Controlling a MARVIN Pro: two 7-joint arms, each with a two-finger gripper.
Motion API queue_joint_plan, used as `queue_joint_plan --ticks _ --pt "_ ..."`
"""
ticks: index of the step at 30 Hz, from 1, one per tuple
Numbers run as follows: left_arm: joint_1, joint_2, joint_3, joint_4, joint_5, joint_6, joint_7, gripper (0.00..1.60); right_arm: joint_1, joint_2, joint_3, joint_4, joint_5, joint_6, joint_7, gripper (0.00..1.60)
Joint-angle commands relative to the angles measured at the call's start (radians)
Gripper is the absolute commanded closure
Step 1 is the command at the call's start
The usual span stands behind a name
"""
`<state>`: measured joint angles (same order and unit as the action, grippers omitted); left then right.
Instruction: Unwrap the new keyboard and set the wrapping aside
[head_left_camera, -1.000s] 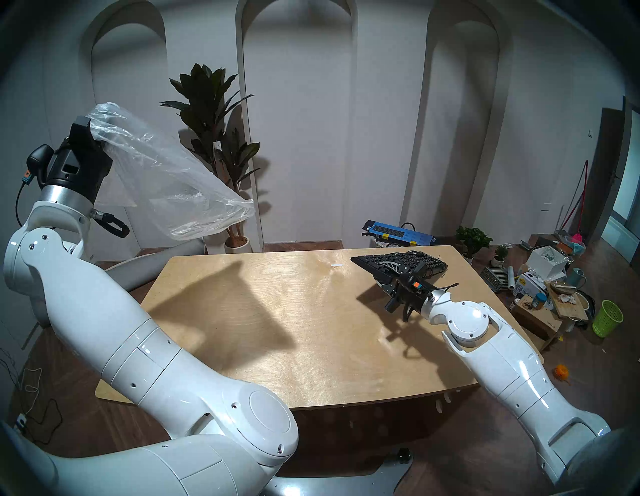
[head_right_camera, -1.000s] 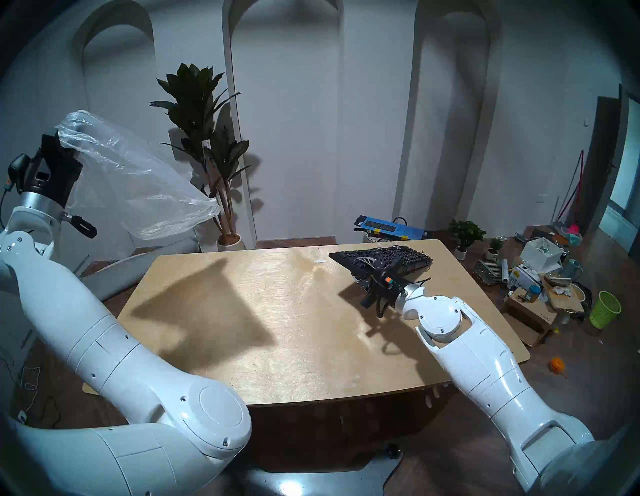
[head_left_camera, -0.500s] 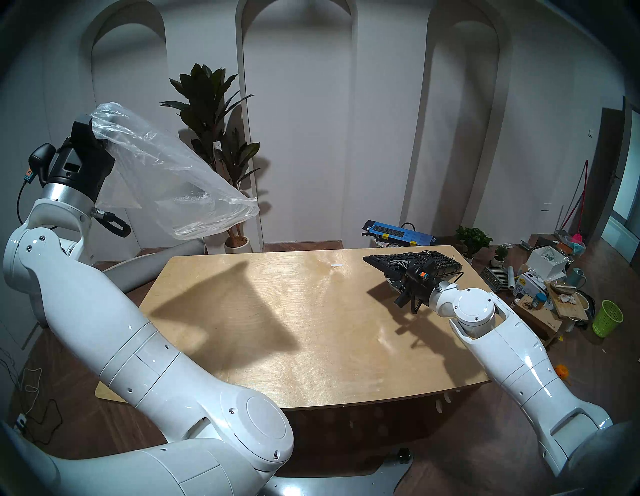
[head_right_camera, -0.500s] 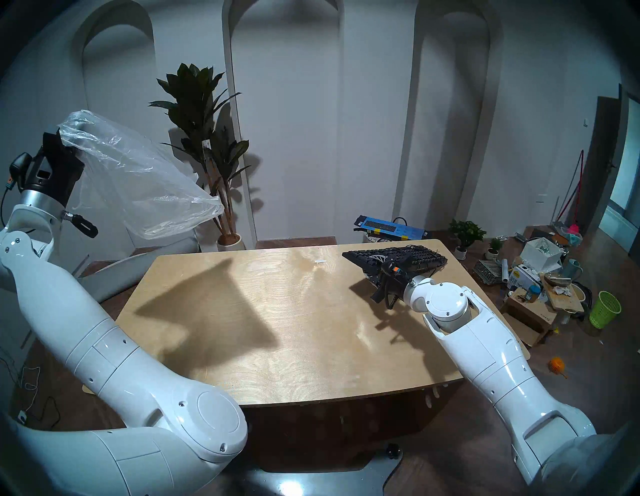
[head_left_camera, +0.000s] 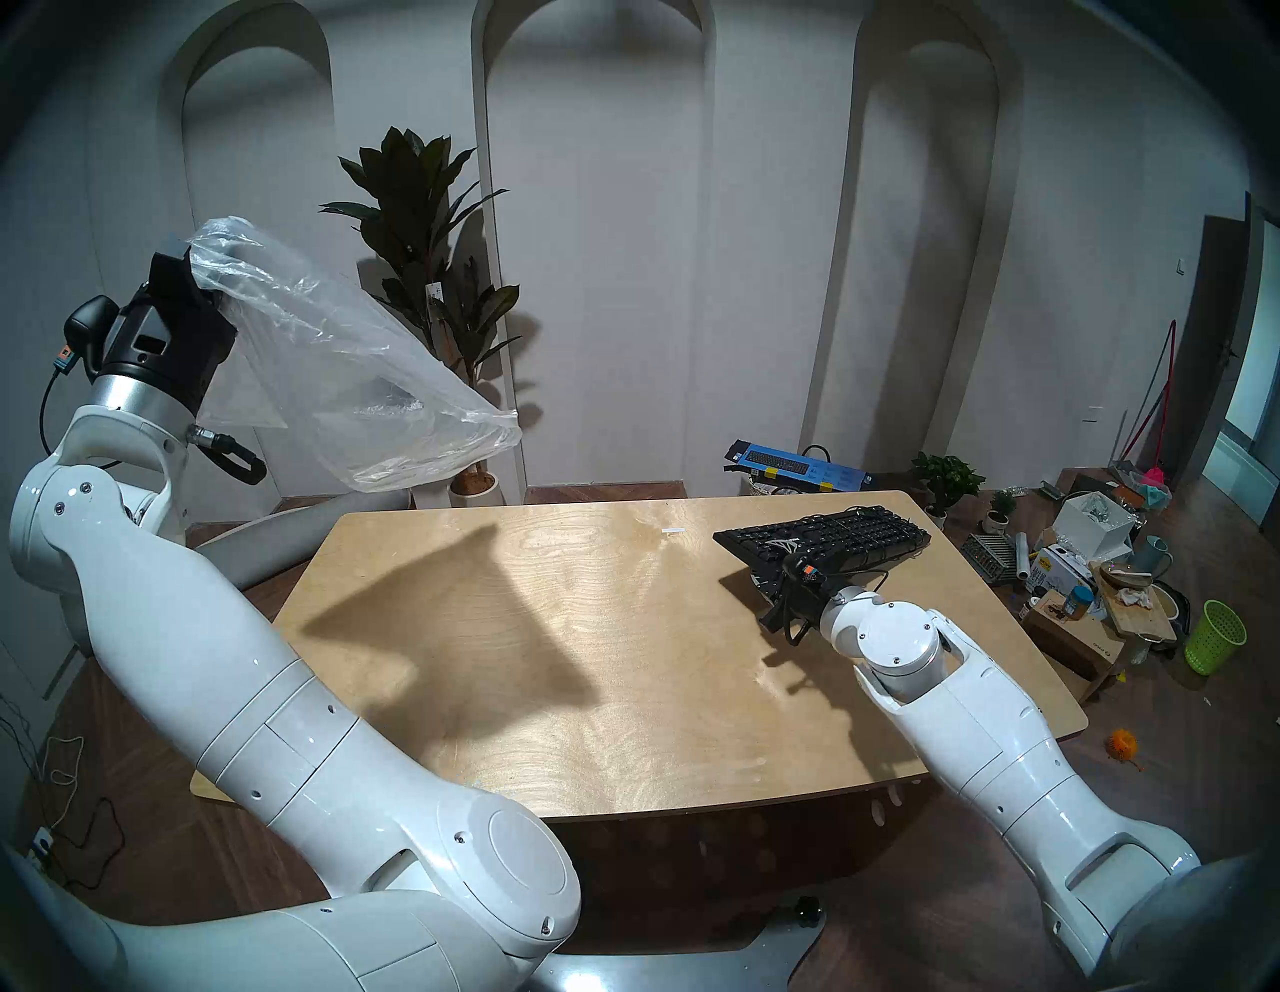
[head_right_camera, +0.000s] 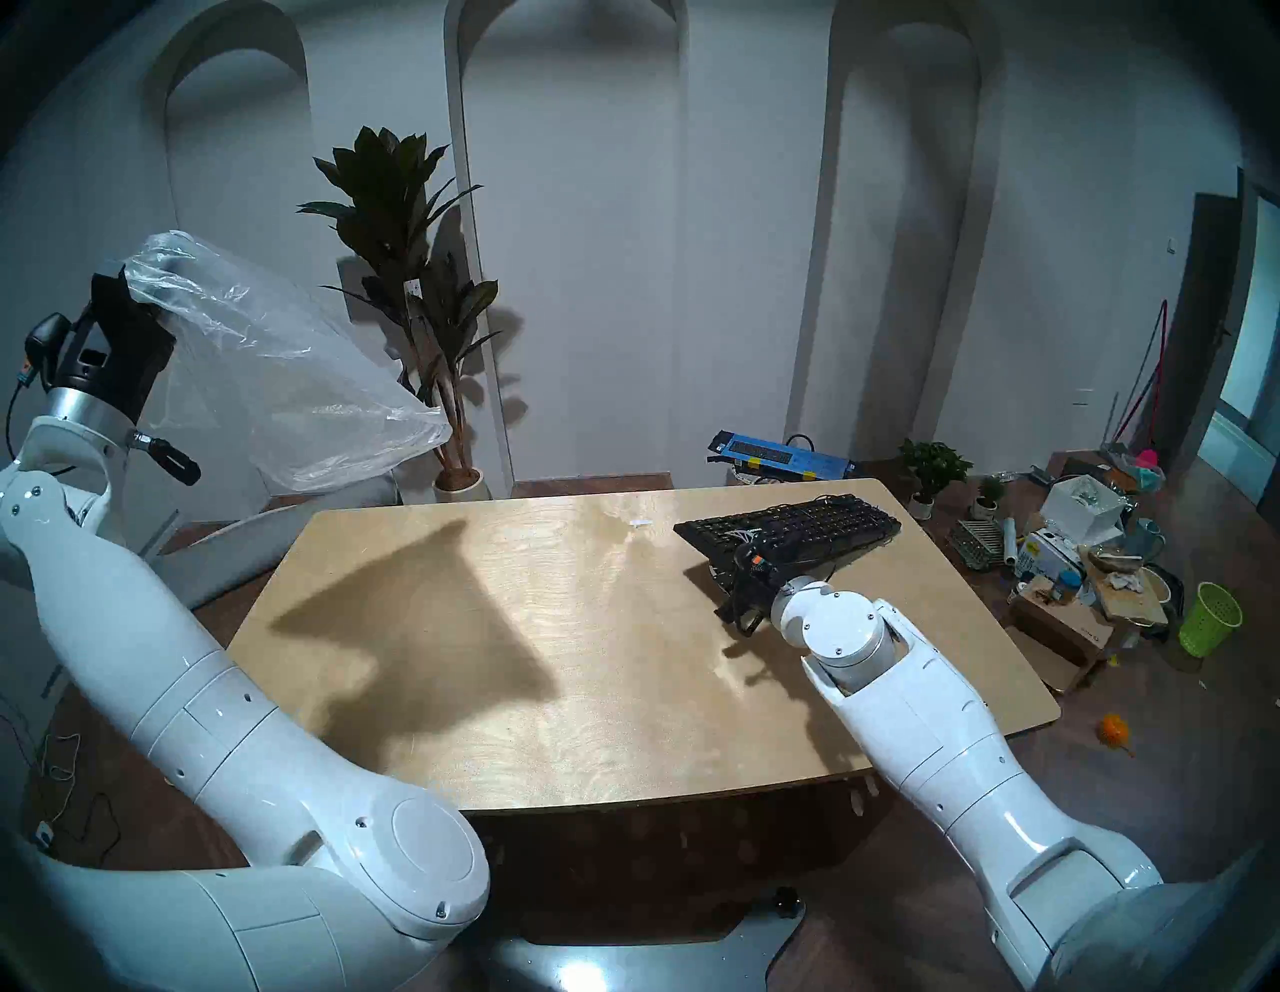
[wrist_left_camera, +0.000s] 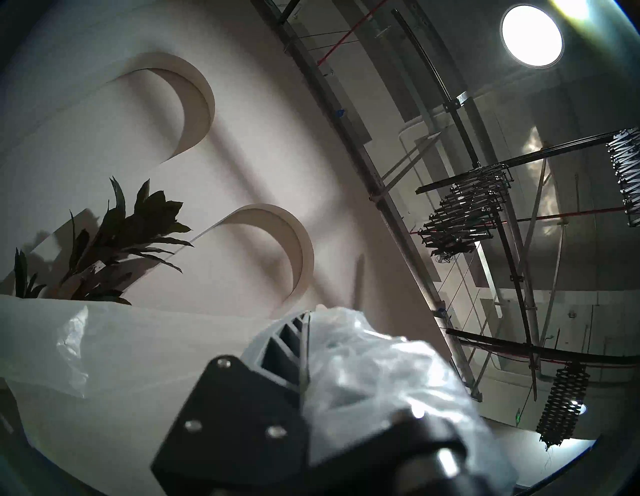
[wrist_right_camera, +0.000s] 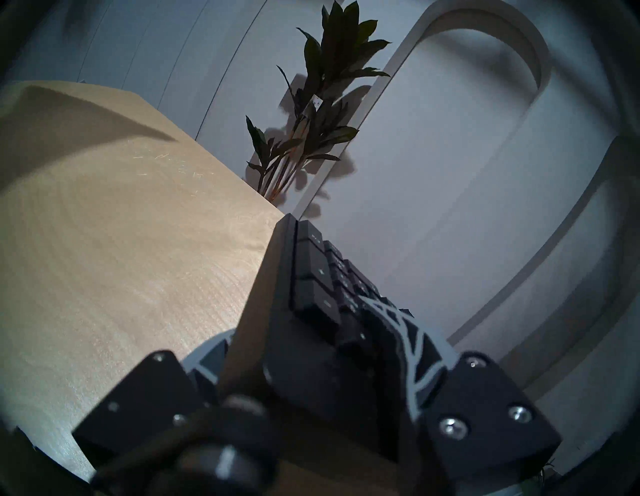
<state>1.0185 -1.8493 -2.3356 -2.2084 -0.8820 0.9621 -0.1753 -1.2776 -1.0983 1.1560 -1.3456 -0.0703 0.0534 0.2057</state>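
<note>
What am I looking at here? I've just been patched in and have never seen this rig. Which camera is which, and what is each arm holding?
It is a robot with two white arms. The two wide pictures come from its head; the other two from cameras on its wrists. The left gripper, raised beside the table, is shut on the wrapping, a clear plastic bag hanging in the air. The right gripper is shut on one end of the keyboard, bare and tilted above the table's far right corner. A small white scrap lies on the wood.

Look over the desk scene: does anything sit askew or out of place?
Yes. The keyboard is tilted, its near end pinched in the right gripper above the table; the wrapping dangles from the raised left gripper.
</note>
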Motion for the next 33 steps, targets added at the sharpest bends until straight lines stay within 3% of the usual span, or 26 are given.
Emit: queue_joint_plan --ticks 1,11,25,28,32,33 --pt "-0.017 0.033 0.009 0.004 -0.047 -0.002 0.01 1.6 -0.02 0.057 -0.033 -0.042 0.004 0.087 0.108 1.6" --pt "-0.014 0.061 0.012 0.01 -0.103 -0.002 0.047 1.6 -0.04 0.078 -0.008 -0.044 0.01 0.111 0.104 1.6" --pt "-0.007 0.076 0.025 0.018 -0.126 -0.002 0.063 1.6 0.0 -0.043 0.03 0.101 0.043 0.156 0.043 1.6" --pt "-0.005 0.079 0.028 0.019 -0.129 -0.002 0.064 1.6 0.008 -0.061 0.03 0.121 0.042 0.145 0.034 1.47" --pt "-0.005 0.083 0.03 0.022 -0.131 -0.002 0.067 1.6 0.024 -0.072 0.028 0.135 0.041 0.14 0.051 1.47" --pt "-0.006 0.085 0.031 0.023 -0.131 -0.002 0.068 1.6 0.027 -0.074 0.027 0.135 0.038 0.135 0.052 1.3"
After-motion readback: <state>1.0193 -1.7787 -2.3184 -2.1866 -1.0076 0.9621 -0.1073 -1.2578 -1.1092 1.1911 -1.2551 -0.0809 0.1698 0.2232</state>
